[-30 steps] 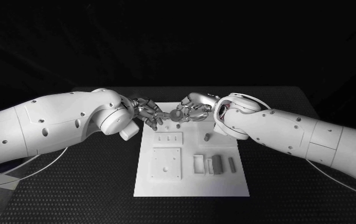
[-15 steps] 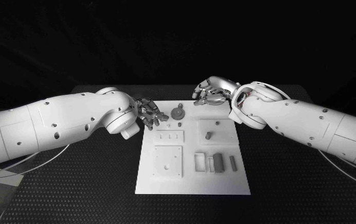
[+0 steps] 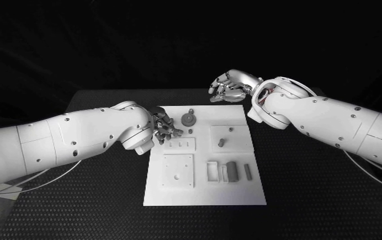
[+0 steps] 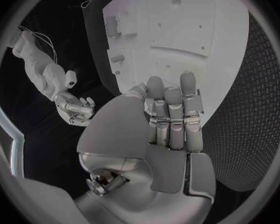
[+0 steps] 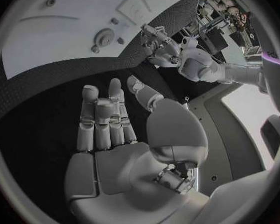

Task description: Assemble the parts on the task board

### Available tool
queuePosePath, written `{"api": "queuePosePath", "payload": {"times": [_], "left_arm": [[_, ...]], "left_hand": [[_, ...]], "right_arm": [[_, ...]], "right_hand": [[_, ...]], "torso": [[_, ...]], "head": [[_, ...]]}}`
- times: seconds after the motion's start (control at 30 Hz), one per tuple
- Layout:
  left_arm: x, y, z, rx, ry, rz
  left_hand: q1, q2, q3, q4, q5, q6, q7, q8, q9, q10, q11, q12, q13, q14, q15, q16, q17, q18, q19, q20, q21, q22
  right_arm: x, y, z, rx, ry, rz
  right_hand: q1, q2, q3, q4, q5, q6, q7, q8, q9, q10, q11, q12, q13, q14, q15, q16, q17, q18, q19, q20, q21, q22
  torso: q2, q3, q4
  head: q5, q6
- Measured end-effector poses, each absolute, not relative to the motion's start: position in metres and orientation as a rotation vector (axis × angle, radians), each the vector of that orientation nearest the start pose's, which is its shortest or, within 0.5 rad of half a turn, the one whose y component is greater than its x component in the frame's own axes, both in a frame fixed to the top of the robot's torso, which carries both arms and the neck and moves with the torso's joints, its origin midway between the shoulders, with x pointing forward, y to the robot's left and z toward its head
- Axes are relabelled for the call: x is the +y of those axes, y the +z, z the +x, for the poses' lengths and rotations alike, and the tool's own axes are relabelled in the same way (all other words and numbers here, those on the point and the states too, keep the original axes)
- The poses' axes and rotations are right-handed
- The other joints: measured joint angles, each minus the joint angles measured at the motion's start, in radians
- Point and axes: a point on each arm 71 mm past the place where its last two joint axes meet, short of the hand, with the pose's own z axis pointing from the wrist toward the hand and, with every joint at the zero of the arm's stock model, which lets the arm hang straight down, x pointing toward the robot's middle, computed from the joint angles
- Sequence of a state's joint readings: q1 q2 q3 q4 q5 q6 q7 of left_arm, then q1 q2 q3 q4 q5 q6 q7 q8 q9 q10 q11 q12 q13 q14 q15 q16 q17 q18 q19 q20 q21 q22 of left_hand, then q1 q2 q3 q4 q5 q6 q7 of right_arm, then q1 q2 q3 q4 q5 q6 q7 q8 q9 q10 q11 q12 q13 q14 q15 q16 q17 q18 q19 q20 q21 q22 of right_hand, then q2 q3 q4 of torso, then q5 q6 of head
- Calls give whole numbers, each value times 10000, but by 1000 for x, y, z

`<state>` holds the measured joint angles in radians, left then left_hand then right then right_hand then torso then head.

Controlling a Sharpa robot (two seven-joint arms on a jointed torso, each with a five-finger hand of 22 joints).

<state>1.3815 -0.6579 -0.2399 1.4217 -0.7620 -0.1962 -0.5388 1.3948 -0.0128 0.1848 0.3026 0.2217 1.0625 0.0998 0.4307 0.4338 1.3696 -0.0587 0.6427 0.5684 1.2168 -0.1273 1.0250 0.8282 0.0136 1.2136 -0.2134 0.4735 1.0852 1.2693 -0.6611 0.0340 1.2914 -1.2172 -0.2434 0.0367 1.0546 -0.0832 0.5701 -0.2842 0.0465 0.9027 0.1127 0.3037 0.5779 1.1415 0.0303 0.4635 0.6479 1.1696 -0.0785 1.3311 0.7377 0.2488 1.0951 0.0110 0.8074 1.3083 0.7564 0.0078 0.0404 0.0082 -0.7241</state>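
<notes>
The white task board (image 3: 203,193) lies in the middle of the black table. A round grey part (image 3: 189,120) sits on its far end, with nothing touching it. A small grey peg (image 3: 222,140) stands in a square plate nearer the middle. Grey blocks (image 3: 232,170) lie by a slot at the right. My left hand (image 3: 163,128) hovers at the board's left edge, fingers bent and closed on a small part. My right hand (image 3: 231,85) is raised beyond the far edge, empty, fingers apart (image 5: 109,119). The round part (image 5: 104,36) also shows on the board (image 5: 47,35).
A square plate with small holes (image 3: 178,172) takes up the board's near left. Black matting (image 3: 310,196) surrounds the board on all sides. My left forearm (image 3: 79,138) lies low over the table to the board's left.
Only the right hand has drawn away from the round part at the board's far end. The right hand rose back past the far edge; the left stayed near the round part.
</notes>
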Motion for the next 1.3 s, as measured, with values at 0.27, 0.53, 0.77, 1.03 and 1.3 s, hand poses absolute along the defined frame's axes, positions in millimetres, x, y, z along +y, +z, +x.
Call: {"api": "queuePosePath", "payload": {"times": [0.27,0.53,0.77,1.03,1.3], "left_arm": [[165,-210,505,21889,-4773,-4899],[157,-212,506,21962,-4606,-4322],[154,-218,506,21997,-4375,-3953],[155,-220,508,21962,-4107,-3616],[150,-223,506,22037,-3927,-2973]], "left_hand": [[-300,-7,78,-37,0,-25,-103,205,5,18,-207,783,-57,18,-163,943,-638,-1,120,-193,206,483],[-455,-31,92,-51,0,3,-196,235,80,118,-311,1076,-116,108,-254,1362,-932,-3,262,-332,270,703],[-512,-76,94,-56,-1,60,-253,254,82,119,-313,1191,-137,176,-323,1486,-1033,-4,321,-388,309,778],[-595,8,54,-98,-3,89,-282,255,86,186,-380,1355,-158,214,-362,1709,-1173,-4,395,-387,348,889],[-667,85,-1,-154,-20,101,-295,254,89,223,-416,1423,-179,248,-396,1825,-1266,-4,415,-403,387,966]], "right_arm": [[-167,-137,541,16168,8557,-200],[-165,-136,540,16185,8624,-233],[-164,-136,540,16204,8657,-255],[-164,-137,540,16246,8663,-269],[-162,-137,539,16291,8697,-298]], "right_hand": [[39,-39,0,0,0,-32,37,0,-1,1,0,0,0,1,1,0,1,0,-1,1,0,0],[39,-39,0,0,0,-31,37,-41,-1,1,0,-38,-23,1,3,0,1,1,-1,1,0,0],[39,-39,0,0,0,-29,37,-40,-1,2,-1,-38,-34,2,4,0,1,1,0,2,0,0],[39,-39,0,1,0,-26,37,-40,-2,3,-1,-76,-47,3,5,0,2,1,-1,2,0,0],[39,-38,-1,1,0,-22,37,-40,-3,3,-1,-76,-61,4,5,0,-7,1,0,2,-40,0]], "torso": [[7,-15,30],[7,-15,26],[7,-15,24],[7,-13,17],[6,-12,24]], "head": [[-43,-87],[-52,-161],[-65,-246],[-88,-324],[-103,-383]]}}
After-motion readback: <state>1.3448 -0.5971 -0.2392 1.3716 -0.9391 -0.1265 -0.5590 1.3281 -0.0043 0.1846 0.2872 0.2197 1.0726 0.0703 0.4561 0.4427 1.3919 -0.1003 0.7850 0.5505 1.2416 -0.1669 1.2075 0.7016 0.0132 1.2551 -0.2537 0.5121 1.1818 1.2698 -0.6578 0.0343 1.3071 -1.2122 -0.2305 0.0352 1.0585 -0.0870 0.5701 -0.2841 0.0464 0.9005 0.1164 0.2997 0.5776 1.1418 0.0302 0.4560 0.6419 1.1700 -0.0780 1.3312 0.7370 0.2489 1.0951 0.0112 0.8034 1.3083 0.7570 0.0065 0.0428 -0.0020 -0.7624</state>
